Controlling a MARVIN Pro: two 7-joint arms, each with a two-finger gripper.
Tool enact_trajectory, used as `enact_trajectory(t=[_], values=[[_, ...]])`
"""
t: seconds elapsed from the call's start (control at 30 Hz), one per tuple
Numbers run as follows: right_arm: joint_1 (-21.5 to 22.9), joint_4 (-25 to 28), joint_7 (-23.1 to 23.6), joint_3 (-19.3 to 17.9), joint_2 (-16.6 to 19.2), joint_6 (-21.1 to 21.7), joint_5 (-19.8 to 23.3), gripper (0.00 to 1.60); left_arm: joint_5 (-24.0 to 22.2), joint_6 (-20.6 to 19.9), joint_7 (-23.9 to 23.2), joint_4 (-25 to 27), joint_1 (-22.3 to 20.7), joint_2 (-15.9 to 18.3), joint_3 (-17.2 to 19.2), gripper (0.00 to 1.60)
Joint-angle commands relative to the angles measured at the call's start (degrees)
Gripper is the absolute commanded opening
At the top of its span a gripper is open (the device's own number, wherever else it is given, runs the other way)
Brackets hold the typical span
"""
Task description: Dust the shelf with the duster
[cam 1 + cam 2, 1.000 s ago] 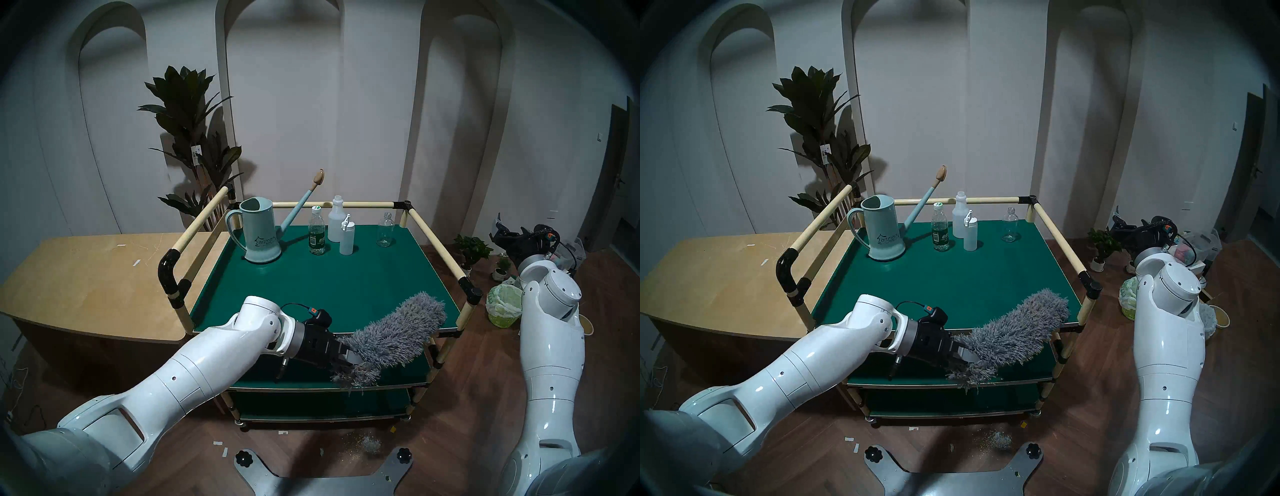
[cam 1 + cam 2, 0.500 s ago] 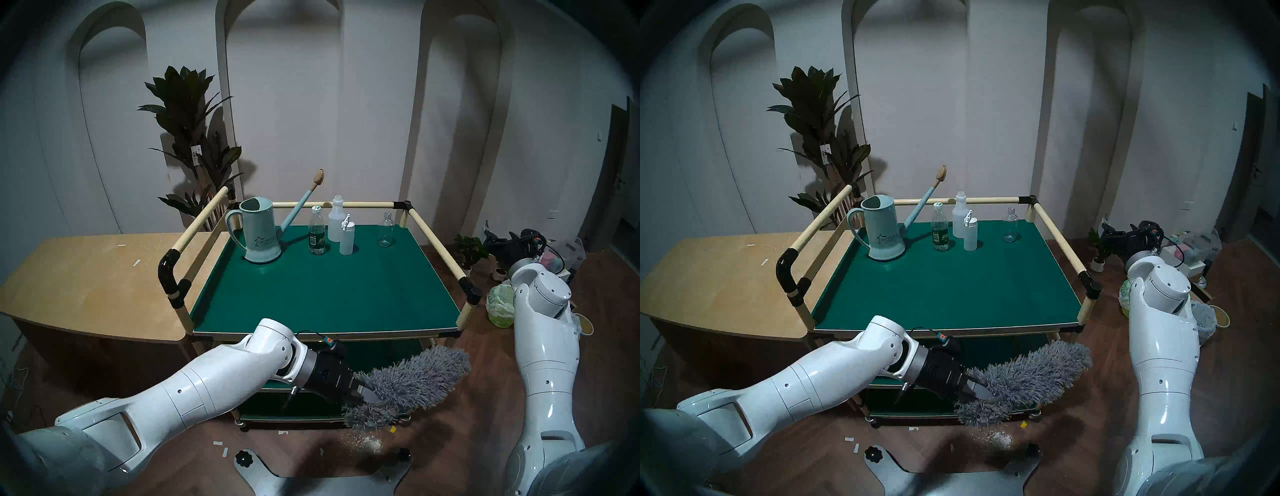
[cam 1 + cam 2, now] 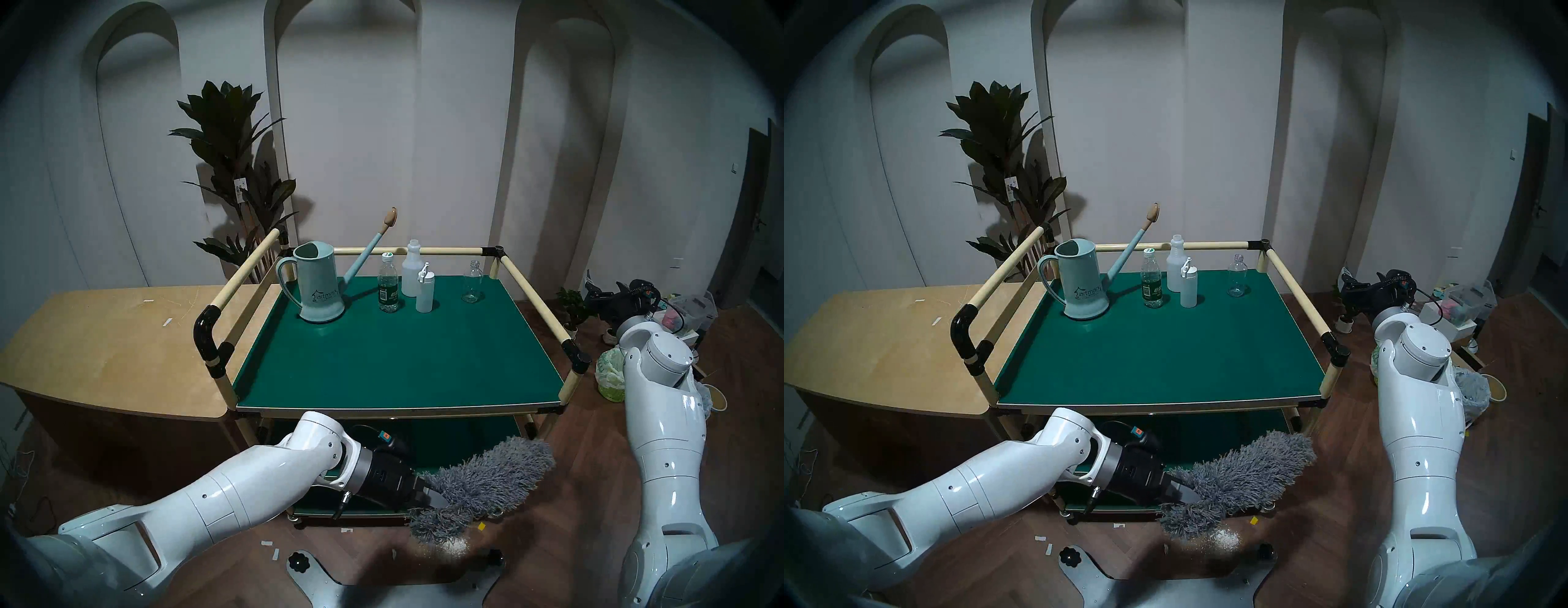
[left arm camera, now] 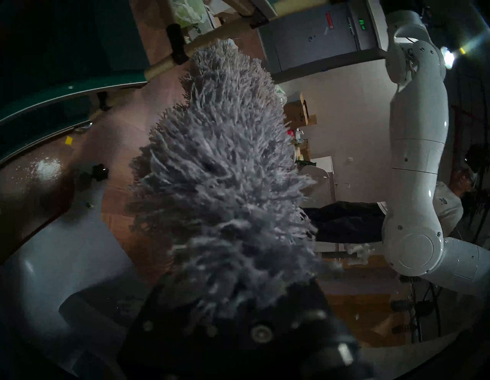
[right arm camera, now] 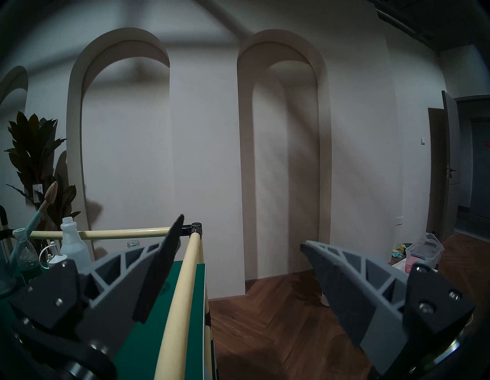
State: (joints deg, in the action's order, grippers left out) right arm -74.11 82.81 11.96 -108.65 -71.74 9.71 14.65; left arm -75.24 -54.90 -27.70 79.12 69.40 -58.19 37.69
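The shelf [image 3: 403,361] [image 3: 1157,361] is the cart's top dark-green tier, railed by cream tubes, and nothing touches its front half. Below its front edge, my left gripper [image 3: 432,496] [image 3: 1180,492] is shut on the base of the fluffy grey duster [image 3: 488,484] [image 3: 1242,479] [image 4: 225,164]. The duster slants up to the right in front of the lower tiers, its handle hidden in the strands. Its low end hangs just above a white dust pile [image 3: 449,547] [image 4: 47,169] on the floor. My right gripper [image 5: 242,232] [image 3: 594,293] is open and empty beside the cart's right rail.
A teal watering can [image 3: 318,284] and several bottles [image 3: 424,288] stand along the shelf's back. A light wooden counter [image 3: 106,348] adjoins the cart's left side. Potted plants, a bag and boxes [image 3: 611,373] clutter the floor at right. My base plate [image 3: 382,590] lies below.
My left arm has carried the duster down off the shelf's front right corner to below it, in front of the lower tiers. The white pile on the floor is about the same size. The right arm shifted slightly.
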Motion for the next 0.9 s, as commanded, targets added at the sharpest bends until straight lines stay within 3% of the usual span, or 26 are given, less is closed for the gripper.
enact_trajectory(t=[0.0, 0.17, 0.2, 0.27, 0.33, 0.47, 0.5, 0.63, 0.7, 0.87], values=[[3.1, 0.2, -0.1, 1.9, -0.9, -0.8, -0.1, 1.60, -3.5, 1.1, -2.6, 6.2, 3.2, 6.3, 4.5, 0.00], [4.7, -0.3, 0.0, 4.2, -2.3, -0.9, -0.4, 1.60, -5.8, 0.1, -6.1, 11.0, 6.2, 10.6, 5.0, 0.00], [4.9, -0.4, 0.0, 4.8, -2.5, -1.0, -0.6, 1.60, -4.1, 0.0, -5.2, 10.1, 6.3, 10.2, 4.9, 0.00], [5.3, -0.6, 0.1, 5.4, -2.9, -1.0, -0.6, 1.60, -1.4, 1.8, -4.6, 13.0, 5.8, 12.6, 3.8, 0.00], [5.1, -0.3, 0.4, 5.9, -3.1, -0.7, -0.5, 1.60, 4.4, 1.7, -1.5, 13.5, 2.7, 12.2, 1.3, 0.00], [5.5, -0.5, 0.0, 6.7, -3.7, -1.1, -0.9, 1.60, 8.6, 5.0, 4.0, 16.9, 3.8, 14.9, 2.0, 0.00], [5.5, -0.5, 0.2, 6.6, -3.7, -0.7, -0.7, 1.60, 11.8, 4.6, 5.6, 18.0, 2.9, 15.1, 0.7, 0.00], [5.6, -0.3, 0.5, 7.1, -3.9, -1.1, -0.9, 1.60, 13.5, 8.3, 11.0, 21.8, 4.4, 17.1, 3.8, 0.00], [5.7, -0.3, 0.5, 7.2, -3.9, -1.1, -0.9, 1.60, 14.7, 8.4, 11.8, 22.9, 2.5, 17.7, 4.6, 0.00], [5.9, -0.3, 0.4, 7.2, -4.0, -1.1, -0.9, 1.60, 12.0, 8.9, 10.5, 26.2, 2.7, 18.9, 7.6, 0.00]])
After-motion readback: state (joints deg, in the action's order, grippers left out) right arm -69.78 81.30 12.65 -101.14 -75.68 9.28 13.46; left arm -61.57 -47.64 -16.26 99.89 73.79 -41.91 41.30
